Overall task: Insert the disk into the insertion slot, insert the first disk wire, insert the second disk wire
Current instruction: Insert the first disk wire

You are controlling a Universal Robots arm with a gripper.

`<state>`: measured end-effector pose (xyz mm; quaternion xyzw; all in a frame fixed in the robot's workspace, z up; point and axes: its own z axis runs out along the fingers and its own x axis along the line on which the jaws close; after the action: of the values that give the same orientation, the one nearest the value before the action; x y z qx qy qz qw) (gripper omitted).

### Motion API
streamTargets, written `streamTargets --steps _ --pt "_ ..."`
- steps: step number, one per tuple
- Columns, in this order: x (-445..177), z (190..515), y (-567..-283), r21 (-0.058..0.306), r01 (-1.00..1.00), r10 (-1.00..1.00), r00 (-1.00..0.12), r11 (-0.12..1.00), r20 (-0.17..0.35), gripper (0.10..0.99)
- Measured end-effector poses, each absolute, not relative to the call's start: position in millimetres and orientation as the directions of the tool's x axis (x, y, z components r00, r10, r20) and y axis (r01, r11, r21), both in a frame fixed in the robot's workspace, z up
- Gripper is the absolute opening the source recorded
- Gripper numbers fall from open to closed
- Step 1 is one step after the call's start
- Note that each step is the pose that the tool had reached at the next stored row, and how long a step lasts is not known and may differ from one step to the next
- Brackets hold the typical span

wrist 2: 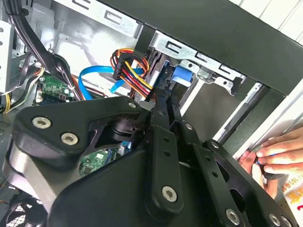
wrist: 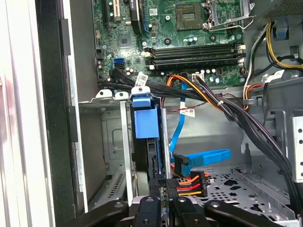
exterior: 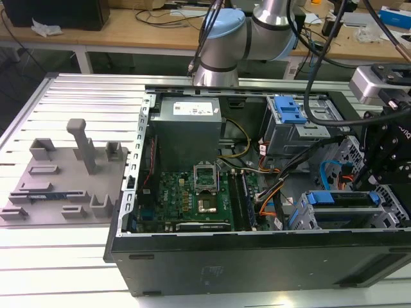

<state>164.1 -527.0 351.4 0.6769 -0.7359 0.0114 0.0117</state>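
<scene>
Disk (wrist: 144, 124) sits edge-on in the insertion slot (wrist: 112, 142), in the cage at the case's near corner on the exterior view's right. Only its bright blue carrier tab and a thin dark edge show. It lies straight ahead of the claw (wrist: 165, 196), long axis running away along the claw's own line towards the motherboard (wrist: 189, 28). Claw drawn narrow, apparently pinching the black plug (wrist: 176, 182) of the orange-red-yellow wire bundle at the disk's back edge; blue flat cable (wrist: 208, 157) just beside it.
</scene>
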Motion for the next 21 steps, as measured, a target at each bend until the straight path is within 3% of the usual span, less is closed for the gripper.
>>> streamTargets --steps 21 --pt "164.3 344.7 -530.6 -0.001 -0.997 -0.996 -0.084 0.084 0.032 0.165"
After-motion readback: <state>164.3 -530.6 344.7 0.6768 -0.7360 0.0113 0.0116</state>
